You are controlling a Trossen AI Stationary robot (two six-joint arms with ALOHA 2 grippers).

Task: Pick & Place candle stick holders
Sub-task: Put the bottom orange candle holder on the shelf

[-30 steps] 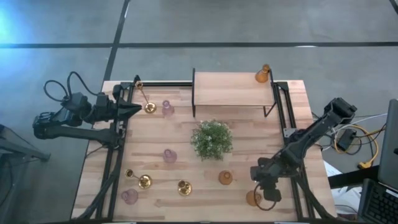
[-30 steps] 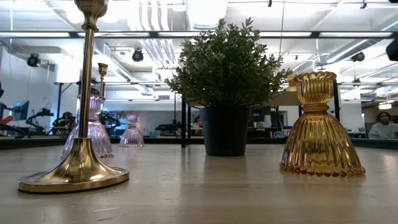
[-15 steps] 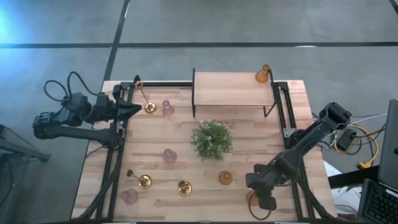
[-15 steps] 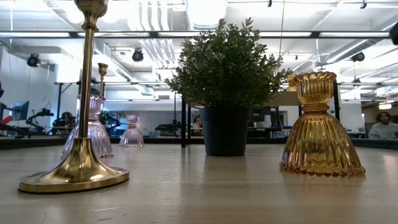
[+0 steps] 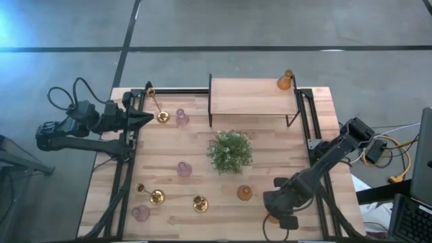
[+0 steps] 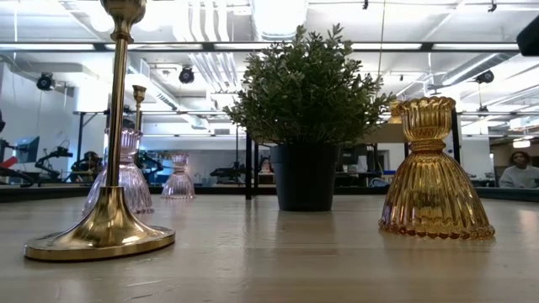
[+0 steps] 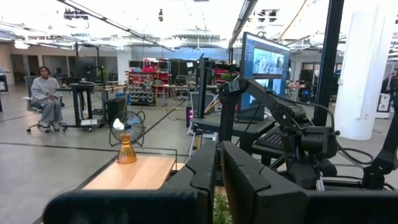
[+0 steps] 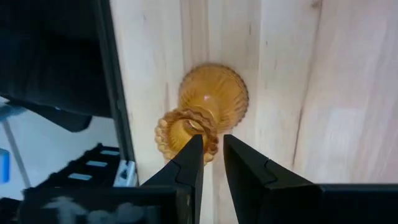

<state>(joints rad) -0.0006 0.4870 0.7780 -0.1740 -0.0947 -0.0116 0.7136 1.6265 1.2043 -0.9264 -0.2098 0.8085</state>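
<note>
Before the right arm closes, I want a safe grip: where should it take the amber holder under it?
Probably the narrow neck just below the scalloped rim of the amber holder, from straight above. It stands upright on the table, and its flared base looks too wide for the right gripper.

Wooden table (image 5: 202,155): potted plant (image 5: 230,151) centre, brass, pink, amber holders scattered; raised shelf (image 5: 250,98) holds amber holder (image 5: 285,80).

Overhead and table-level views, both on the plant (image 5: 230,150).
</note>
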